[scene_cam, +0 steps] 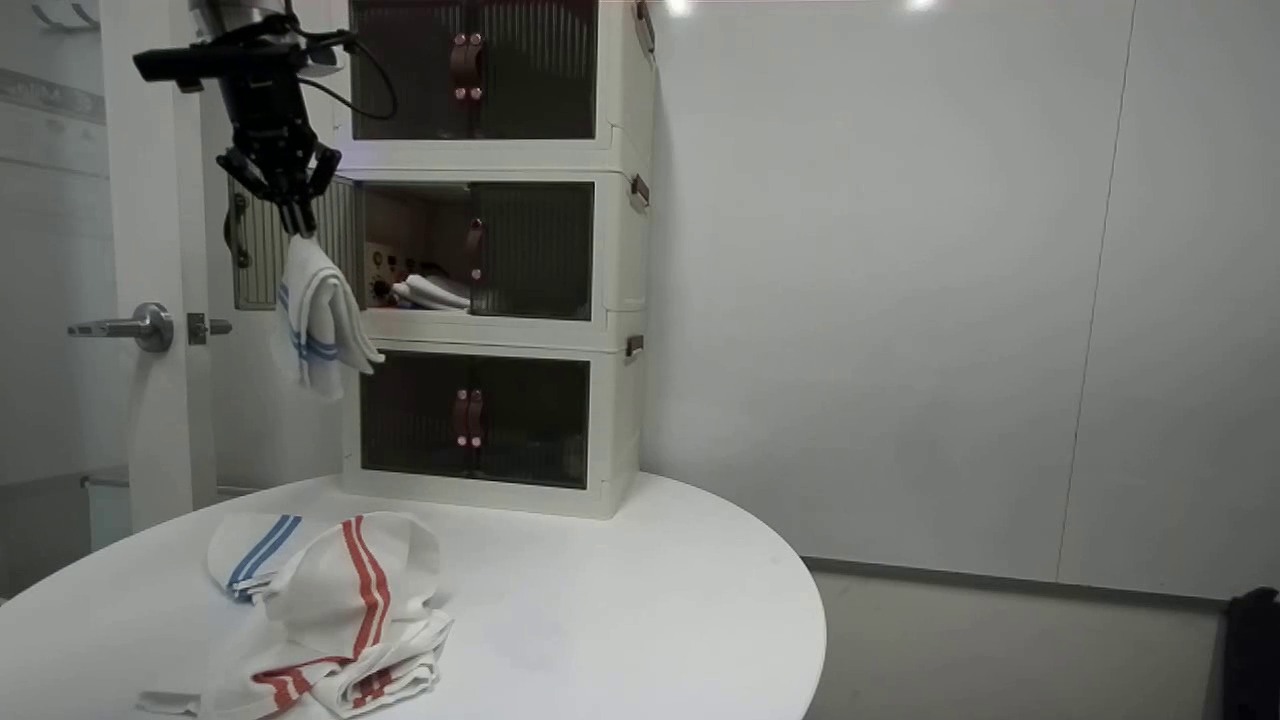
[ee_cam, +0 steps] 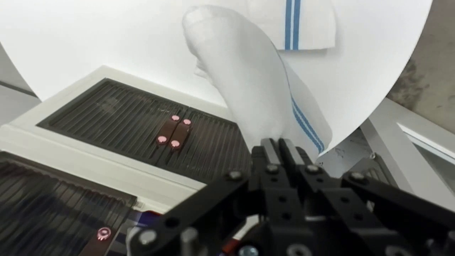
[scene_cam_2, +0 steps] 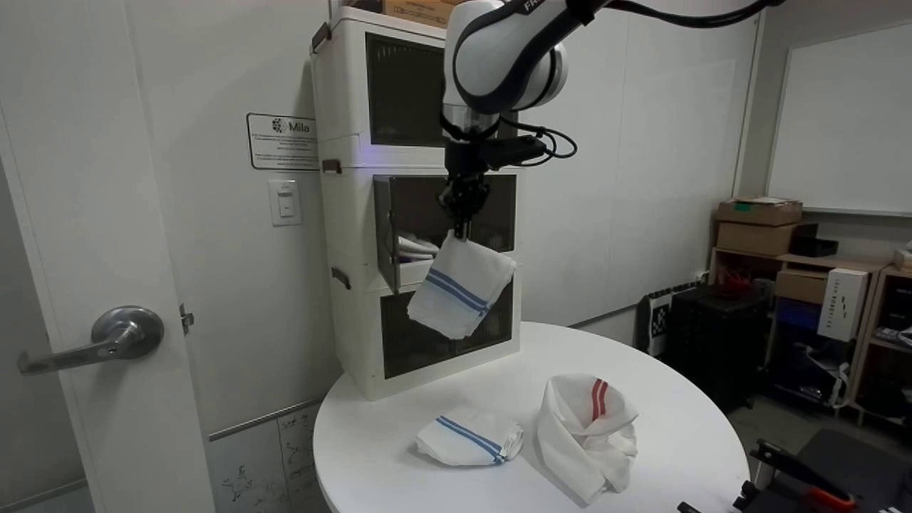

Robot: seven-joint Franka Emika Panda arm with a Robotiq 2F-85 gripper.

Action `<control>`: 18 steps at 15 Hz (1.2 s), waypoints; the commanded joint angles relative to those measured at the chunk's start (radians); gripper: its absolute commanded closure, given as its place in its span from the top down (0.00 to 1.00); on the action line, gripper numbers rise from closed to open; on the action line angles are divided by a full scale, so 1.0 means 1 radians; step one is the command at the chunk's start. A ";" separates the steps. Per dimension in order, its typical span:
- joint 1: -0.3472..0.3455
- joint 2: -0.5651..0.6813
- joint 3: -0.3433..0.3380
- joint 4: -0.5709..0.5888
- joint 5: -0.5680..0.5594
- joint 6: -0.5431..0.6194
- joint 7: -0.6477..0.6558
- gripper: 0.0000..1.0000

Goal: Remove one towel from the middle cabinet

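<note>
My gripper (scene_cam: 300, 225) is shut on a white towel with blue stripes (scene_cam: 325, 310), pinching it at the top. The towel hangs down limp and folded, in front of the cabinet stack and above the table, in both exterior views. In the wrist view, the fingertips (ee_cam: 279, 142) are close together on the towel (ee_cam: 249, 78). The middle cabinet (scene_cam: 622, 250) has one door (scene_cam: 265, 250) swung open and the other shut. White folded cloth (scene_cam: 435, 293) lies inside it, partly hidden behind the shut door.
A blue-striped towel (scene_cam_2: 467, 436) and a red-striped towel (scene_cam_2: 588, 442) lie on the round white table (scene_cam: 640, 620). The top box (scene_cam: 630, 80) and bottom box (scene_cam: 615, 430) have shut dark doors. A room door with a lever handle (scene_cam_2: 128, 335) stands beside the stack.
</note>
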 commanded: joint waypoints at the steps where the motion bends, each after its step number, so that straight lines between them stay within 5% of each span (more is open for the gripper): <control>1: -0.005 -0.005 0.023 -0.028 0.038 -0.035 -0.036 0.03; 18: -0.034 0.099 0.057 -0.146 0.284 -0.119 -0.285 0.03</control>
